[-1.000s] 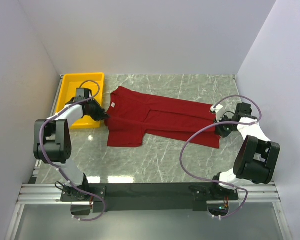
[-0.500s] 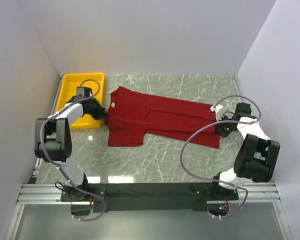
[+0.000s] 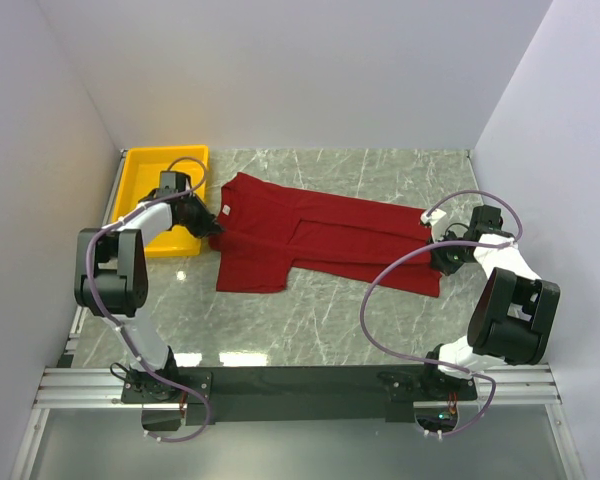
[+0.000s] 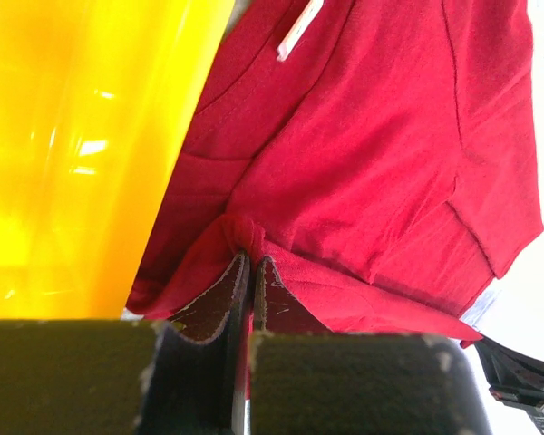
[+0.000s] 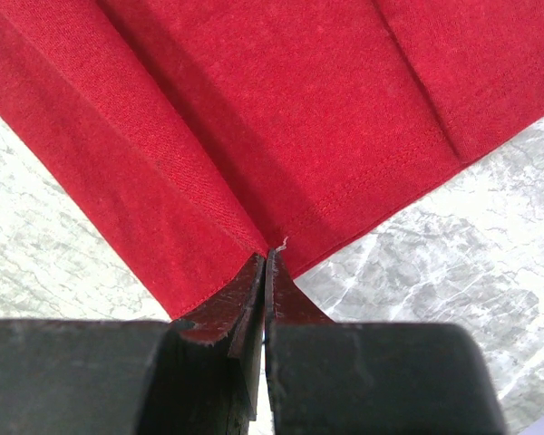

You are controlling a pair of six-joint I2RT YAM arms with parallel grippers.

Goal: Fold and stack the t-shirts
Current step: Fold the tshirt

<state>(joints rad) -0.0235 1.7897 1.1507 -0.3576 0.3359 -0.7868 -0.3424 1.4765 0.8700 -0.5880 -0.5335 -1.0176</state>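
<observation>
The left fingers point(image 4: 219, 301), pinching the t-shirt's point(image 3: 320, 235) left edge, are drawing it slightly right and farther back, so its near-left corner is sliding right across the worktop point(image 3: 330, 320).

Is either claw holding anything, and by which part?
Both hold the red t-shirt: the left claw pinches a cloth fold near the collar end, the right claw the folded hem edge.

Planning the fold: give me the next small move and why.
Probably open both grippers to release the cloth, as it is now laid down. The left gripper is shut on the collar end of the dark red t-shirt beside the yellow tray, the right gripper on its hem corner, and the shirt lies stretched between them.
</observation>
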